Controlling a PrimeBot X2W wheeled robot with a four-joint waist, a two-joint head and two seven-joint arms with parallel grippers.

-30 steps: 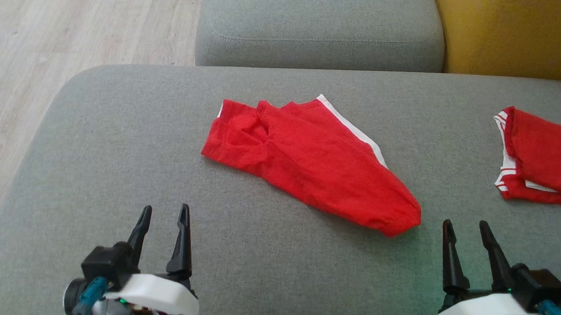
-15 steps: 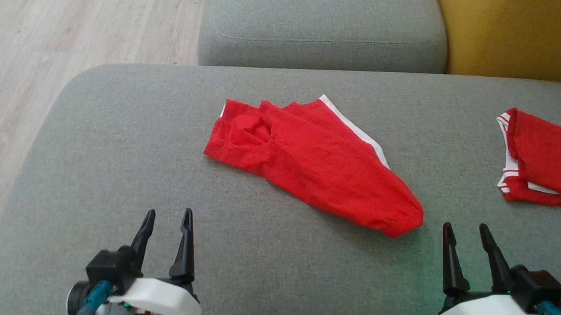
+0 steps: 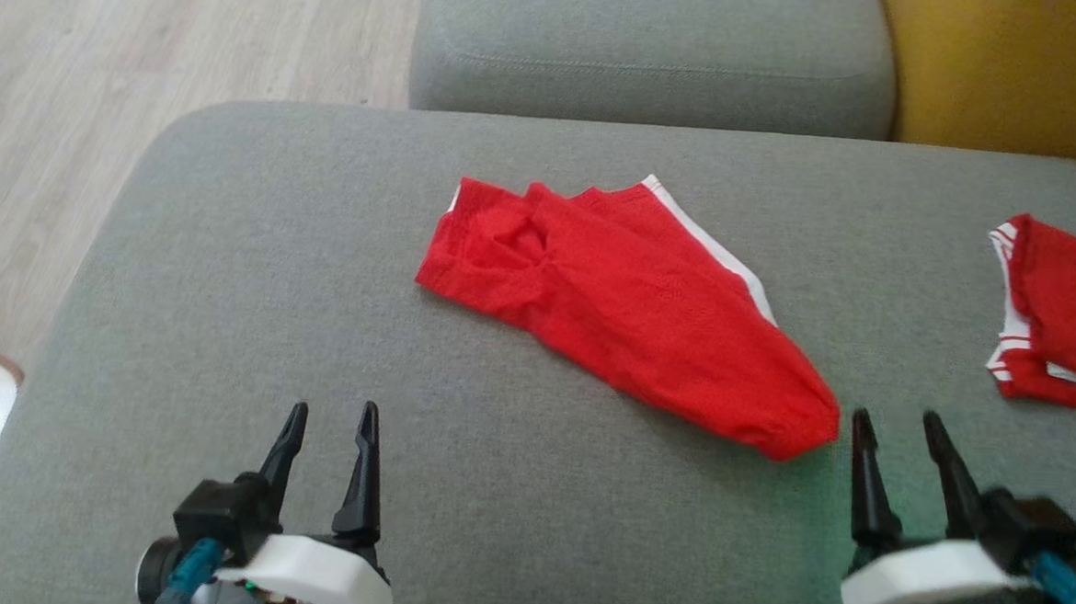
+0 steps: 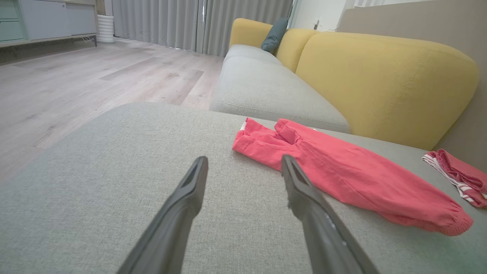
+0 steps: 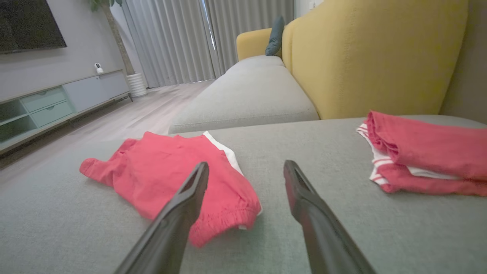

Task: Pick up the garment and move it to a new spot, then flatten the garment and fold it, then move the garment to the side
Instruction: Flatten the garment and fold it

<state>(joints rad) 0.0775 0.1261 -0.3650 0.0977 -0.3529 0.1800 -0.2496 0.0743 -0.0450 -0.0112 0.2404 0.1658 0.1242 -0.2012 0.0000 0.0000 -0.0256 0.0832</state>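
Grey sofa cushion (image 3: 224, 322) fills our head view, and the red garment (image 3: 629, 316) lies rumpled at the centre of the frame. Our left end effector (image 3: 332, 409) sits lower left, fingers spread and empty. Our right end effector (image 3: 897, 417), also spread, sits lower right, with its tips just beside the garment's cuff. A folded red piece (image 3: 1062, 320) lies at the right edge.
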